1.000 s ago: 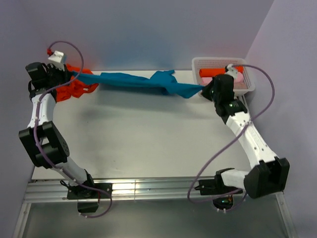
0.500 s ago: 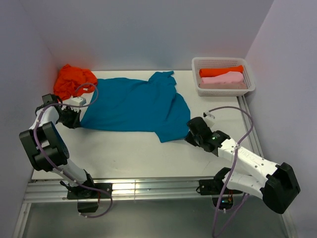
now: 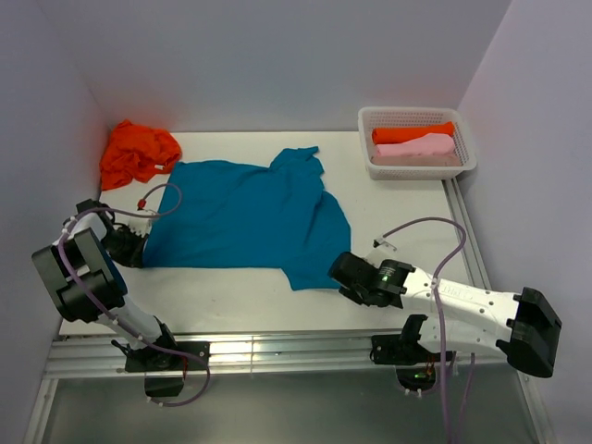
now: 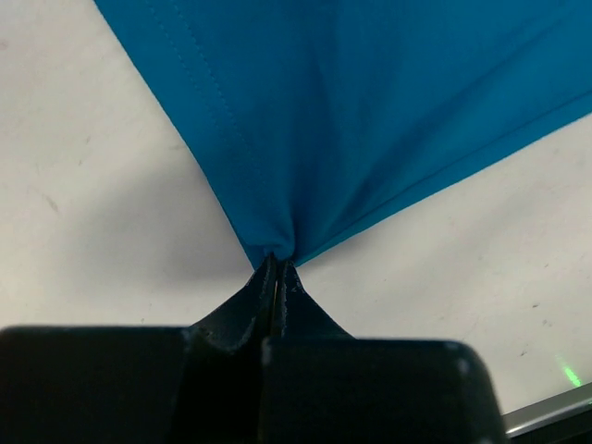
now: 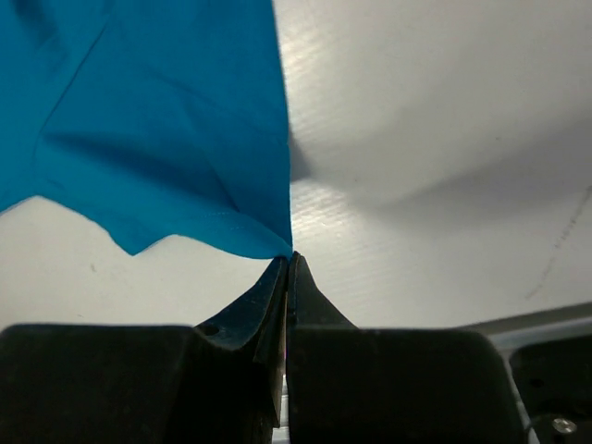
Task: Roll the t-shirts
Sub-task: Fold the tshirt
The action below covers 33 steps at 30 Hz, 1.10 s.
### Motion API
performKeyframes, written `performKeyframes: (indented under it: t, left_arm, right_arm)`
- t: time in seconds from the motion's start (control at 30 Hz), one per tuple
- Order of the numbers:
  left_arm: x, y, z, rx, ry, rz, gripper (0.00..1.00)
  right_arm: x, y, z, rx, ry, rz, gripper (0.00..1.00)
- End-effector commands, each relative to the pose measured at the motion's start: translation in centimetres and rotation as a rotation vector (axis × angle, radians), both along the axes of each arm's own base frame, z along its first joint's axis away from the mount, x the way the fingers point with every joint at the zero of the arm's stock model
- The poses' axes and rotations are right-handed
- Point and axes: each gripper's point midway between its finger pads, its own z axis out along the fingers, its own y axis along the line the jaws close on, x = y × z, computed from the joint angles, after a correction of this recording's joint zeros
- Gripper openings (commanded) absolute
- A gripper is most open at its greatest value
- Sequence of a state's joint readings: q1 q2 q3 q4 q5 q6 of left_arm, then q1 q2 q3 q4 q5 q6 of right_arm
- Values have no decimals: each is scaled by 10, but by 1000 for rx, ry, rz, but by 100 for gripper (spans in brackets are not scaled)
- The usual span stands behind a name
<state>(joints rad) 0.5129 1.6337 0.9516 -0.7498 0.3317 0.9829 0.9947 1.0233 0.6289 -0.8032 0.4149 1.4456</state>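
Note:
The teal-blue t-shirt [image 3: 245, 213] lies spread flat on the white table. My left gripper [image 3: 137, 244] is shut on its near left corner, and the cloth [image 4: 351, 120] fans out from my fingertips [image 4: 277, 264]. My right gripper [image 3: 340, 276] is shut on the shirt's near right corner [image 5: 166, 139], pinched at my fingertips [image 5: 289, 259]. An orange-red t-shirt [image 3: 137, 153] lies crumpled at the far left corner. Rolled orange-red [image 3: 412, 133] and pale pink [image 3: 416, 147] shirts lie in the basket.
The white mesh basket [image 3: 370, 122] stands at the far right corner. Walls close the table on the left, back and right. A metal rail [image 3: 277, 351] runs along the near edge, beside my arm bases.
A second ago the shirt hung stretched between my grippers at the back. Both grippers have come toward the near edge, spreading it flat; in the last half second they drew it a little nearer.

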Motion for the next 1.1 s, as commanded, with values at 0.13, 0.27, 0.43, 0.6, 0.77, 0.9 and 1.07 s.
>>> performKeyframes:
  t: [0.13,0.27,0.43,0.6,0.77,0.9,1.07]
  left_arm:
    - [0,12,9,5,13,-13,1]
    - [29,7,26,-85,-22,15,3]
    - [68,6,36,-152,-49,40,2]
    - [97,-5,46,-199,-70,48,2]
    - [123,-5,54,-204,-107,93,2]
    - [154,-6,63,-199,-150,115,2]
    - [178,-7,59,-181,-152,145,2]
  right_arm:
    - [4,-17,24,-53,-67,-90,0]
    - [46,-10,47,-41,-148,-57,0]
    - [98,-11,49,-93,-156,-45,0]
    - [153,-14,55,-128,-179,-48,0]
    - [196,-15,58,-131,-195,-46,0]
    - [222,-18,55,-144,-189,-51,0]
    - [249,-10,54,-144,-193,-32,0]
